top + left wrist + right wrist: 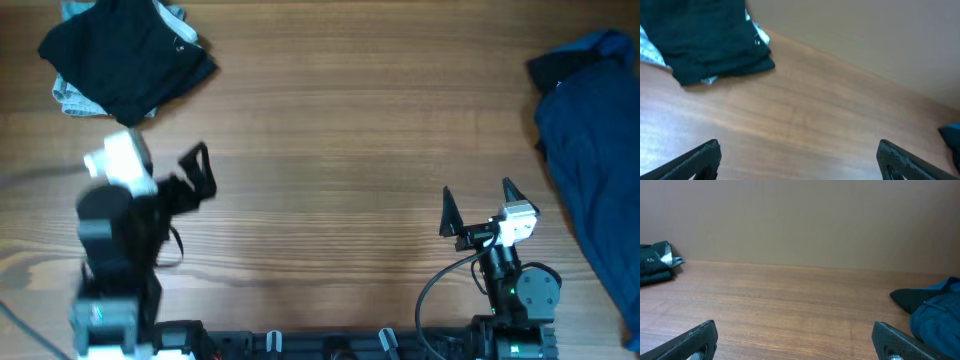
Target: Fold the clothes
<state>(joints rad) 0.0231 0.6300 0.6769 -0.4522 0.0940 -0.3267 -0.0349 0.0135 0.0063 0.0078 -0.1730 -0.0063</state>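
- Found the blue garment (pixel 590 150) heaped and unfolded along the right edge of the table (pixel 330 150), long axis running far to near.
- Found the right gripper (pixel 478 190) empty, fingers (pixel 695 340) spread wide, low near its base. Placed the blue garment to its right and somewhat farther out, clearly apart.
- Found the left gripper (pixel 203 172) also spread and empty, well apart from that heap.
- Noted a dark folded stack (pixel 125 55) on pale cloth (pixel 70 97) at the far left corner, near the left gripper.
- Judged the right arm nearer; probably called for a reach rightward and outward.
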